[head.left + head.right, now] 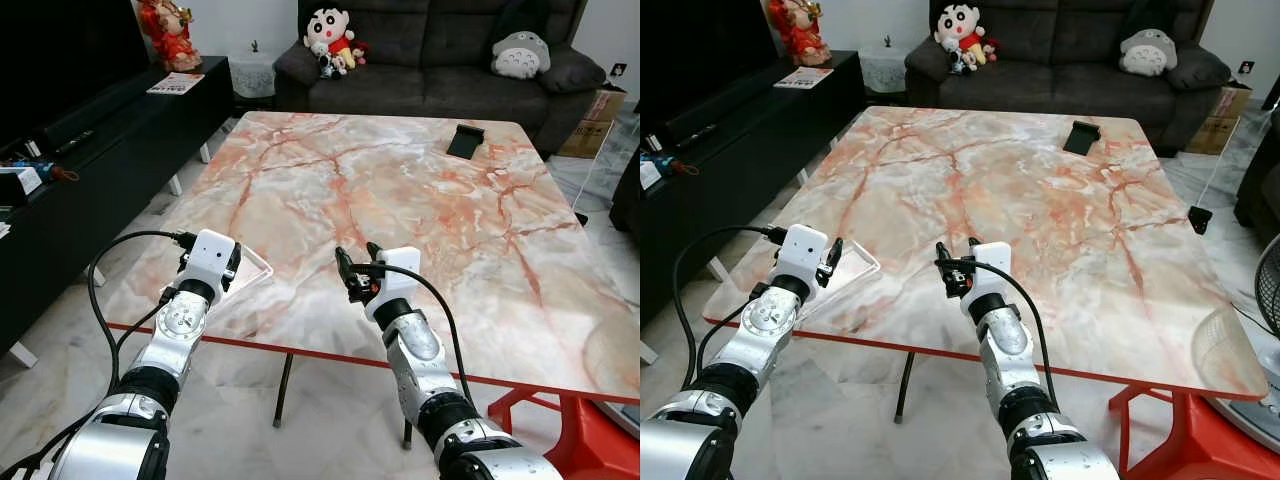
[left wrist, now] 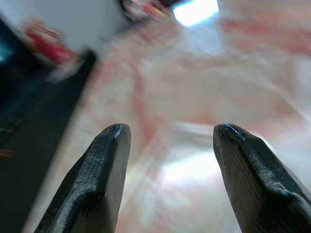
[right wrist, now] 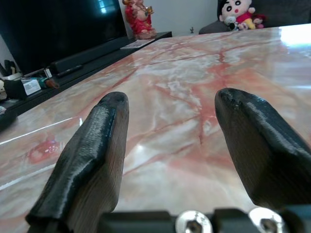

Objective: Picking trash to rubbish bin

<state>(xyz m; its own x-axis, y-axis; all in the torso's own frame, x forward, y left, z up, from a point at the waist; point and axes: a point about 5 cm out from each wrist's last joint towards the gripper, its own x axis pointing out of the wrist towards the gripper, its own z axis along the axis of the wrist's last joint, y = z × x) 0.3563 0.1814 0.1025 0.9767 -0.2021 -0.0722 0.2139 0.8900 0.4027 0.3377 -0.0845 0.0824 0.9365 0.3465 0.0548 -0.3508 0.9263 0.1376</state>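
A clear plastic sheet (image 1: 252,268) lies flat at the near left edge of the marble table (image 1: 400,190). My left gripper (image 1: 832,256) is low over that edge, right at the sheet. In the blurred left wrist view the gripper (image 2: 170,131) is open, and the sheet (image 2: 194,165) shows pale between and beyond the fingers. Further right along the near edge, my right gripper (image 1: 358,268) hovers just above the bare marble. It is open in the right wrist view (image 3: 170,102), with nothing between its fingers.
A black flat object (image 1: 465,140) lies at the table's far right. A dark sofa (image 1: 430,70) with plush toys stands behind it, and a black TV cabinet (image 1: 110,140) runs along the left. A red stool (image 1: 590,440) sits under the near right corner.
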